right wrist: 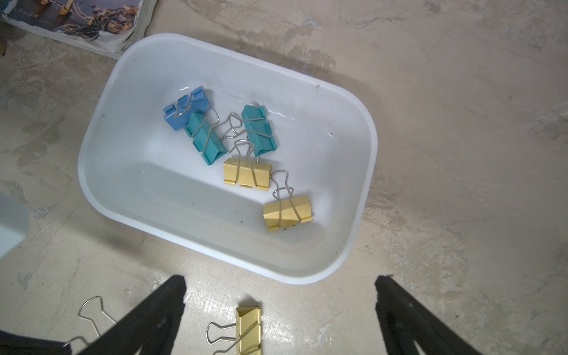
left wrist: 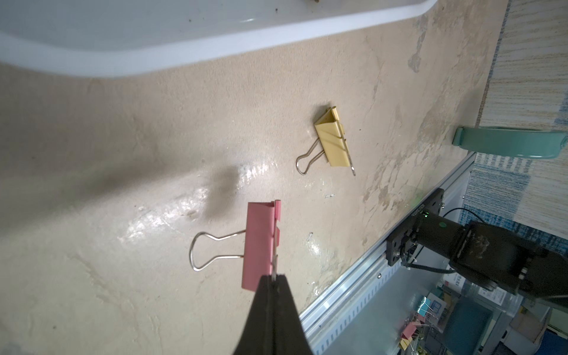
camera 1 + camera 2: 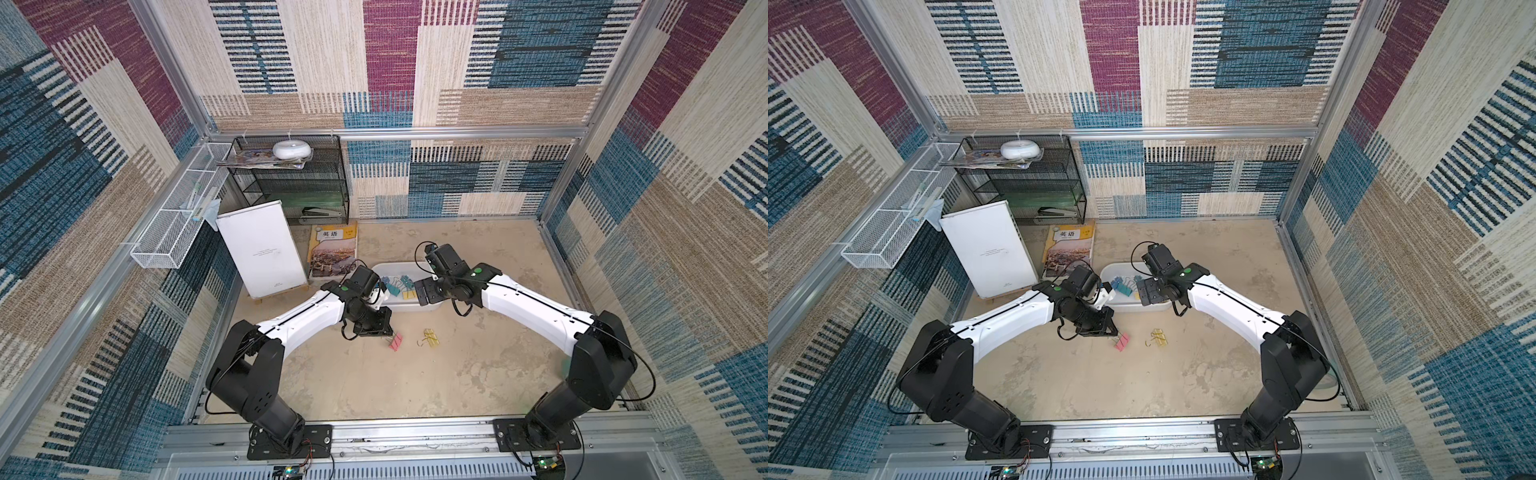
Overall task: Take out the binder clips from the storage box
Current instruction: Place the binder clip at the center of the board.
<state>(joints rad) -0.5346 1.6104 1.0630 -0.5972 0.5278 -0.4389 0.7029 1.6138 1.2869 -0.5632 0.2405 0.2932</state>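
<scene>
The white storage box sits mid-table in both top views. Inside it lie several binder clips: a blue one, two teal ones and two yellow ones. My right gripper hangs open over the box's front rim, with nothing between its fingers. On the table in front of the box lies another yellow clip. My left gripper is shut on a wire handle of the pink clip, low over the table left of that yellow clip.
A textbook lies behind the box, next to a white board on an easel. A black mesh rack and a white wire basket fill the back left. A teal rounded object sits near the right arm's base.
</scene>
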